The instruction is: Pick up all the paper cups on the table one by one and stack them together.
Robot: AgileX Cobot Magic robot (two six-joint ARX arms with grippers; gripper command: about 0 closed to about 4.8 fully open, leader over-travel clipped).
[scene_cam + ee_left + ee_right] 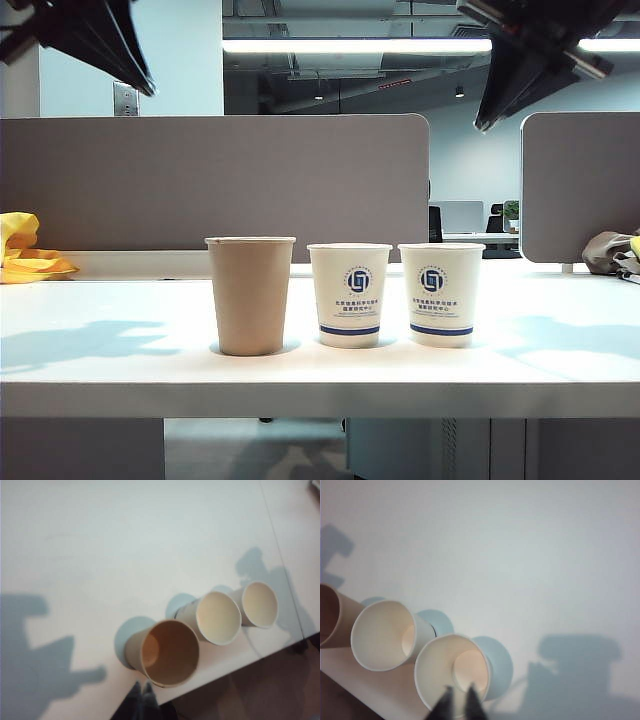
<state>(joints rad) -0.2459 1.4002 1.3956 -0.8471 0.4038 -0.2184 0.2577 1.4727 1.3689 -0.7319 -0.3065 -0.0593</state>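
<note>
Three paper cups stand upright in a row near the table's (120, 350) front edge. From left to right they are a taller brown cup (250, 295), a white cup with a blue logo (349, 295) and a second white cup (441, 295). Both arms hang high above them. My left gripper (145, 88) is shut and empty, and in the left wrist view it (143, 687) hovers over the table edge beside the brown cup (165, 652). My right gripper (484, 124) is empty with its tips almost together. In the right wrist view it (459, 692) hangs above the outer white cup (452, 672).
Grey partition panels (215, 180) close off the back of the table. A yellow cloth (25, 255) lies at the far left and a grey-brown bundle (610, 250) at the far right. A seam (280, 555) runs across the table top.
</note>
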